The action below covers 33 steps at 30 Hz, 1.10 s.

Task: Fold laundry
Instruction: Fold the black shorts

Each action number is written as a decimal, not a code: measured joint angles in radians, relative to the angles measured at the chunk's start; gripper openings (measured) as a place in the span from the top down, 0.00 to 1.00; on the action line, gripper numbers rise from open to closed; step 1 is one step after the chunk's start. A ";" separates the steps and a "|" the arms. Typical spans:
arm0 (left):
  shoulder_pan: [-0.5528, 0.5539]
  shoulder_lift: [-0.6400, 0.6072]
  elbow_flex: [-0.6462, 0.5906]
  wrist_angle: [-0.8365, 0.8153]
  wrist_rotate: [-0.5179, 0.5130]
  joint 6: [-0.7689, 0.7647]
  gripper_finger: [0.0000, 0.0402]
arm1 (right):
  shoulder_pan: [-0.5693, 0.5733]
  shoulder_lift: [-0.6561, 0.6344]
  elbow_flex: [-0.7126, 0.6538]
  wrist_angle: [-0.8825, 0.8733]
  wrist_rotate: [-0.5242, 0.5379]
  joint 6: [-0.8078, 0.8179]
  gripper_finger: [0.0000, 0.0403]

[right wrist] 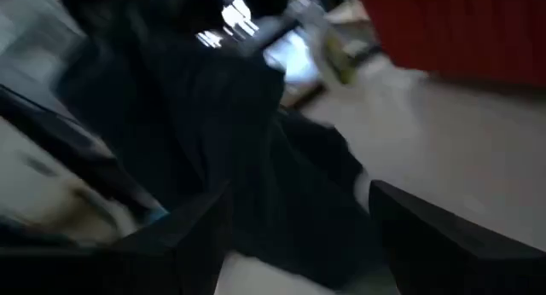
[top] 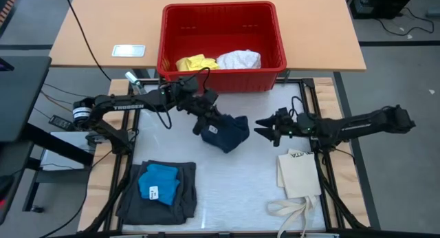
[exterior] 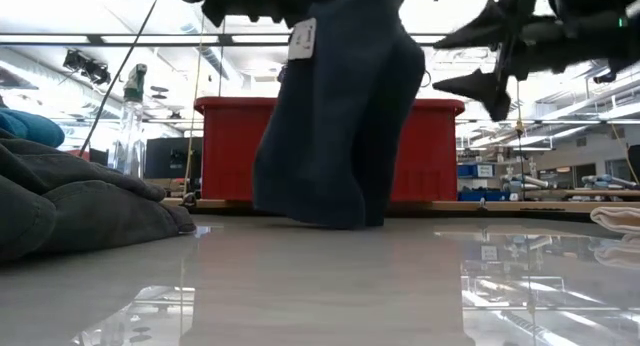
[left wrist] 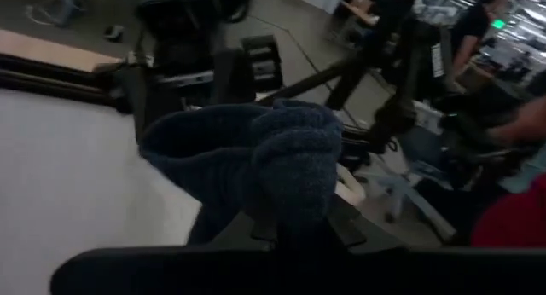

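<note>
- Your left gripper (top: 206, 107) was clamped tight on the top of the navy cloth piece (top: 225, 133), holding it up over the middle of the white mat (top: 240, 183) so it hung down in a bunch.
- From the low view, that navy piece (exterior: 335, 116) dangled with its bottom edge right at the tabletop, a white tag (exterior: 303, 38) showing near the top. I couldn't tell if it was actually touching the surface or just grazing it.
- Your right gripper (top: 265, 128) sat just to the right of the navy piece with its fingers spread wide and nothing in them. In the low view it was up in the air, clear of the cloth.
- The right wrist view showed the dark cloth (right wrist: 256, 159) just ahead of those spread fingers (right wrist: 444, 235).
- The dark grey cargo shorts (top: 165, 197) lay flat at the near left corner of the mat, with the bright blue piece (top: 159, 183) lying on top of them.
- The yellow piece (top: 196, 62) and the white piece (top: 239, 59) were in the red basket (top: 220, 76) at the far edge of the mat, side by side.
- The cream tote bag (top: 301, 172) lay flat at the near right, straps trailing toward the front edge.
</note>
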 joint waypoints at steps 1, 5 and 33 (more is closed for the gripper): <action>0.000 -0.001 0.000 -0.001 0.010 0.000 0.93 | -0.012 0.019 -0.039 0.113 -0.034 0.027 0.30; 0.001 -0.001 0.000 -0.001 0.093 -0.010 0.93 | -0.038 0.128 -0.144 0.449 -0.136 0.059 0.28; 0.001 0.000 0.000 -0.139 -0.263 -0.157 0.89 | 0.002 0.566 0.170 0.672 -0.238 -0.084 0.26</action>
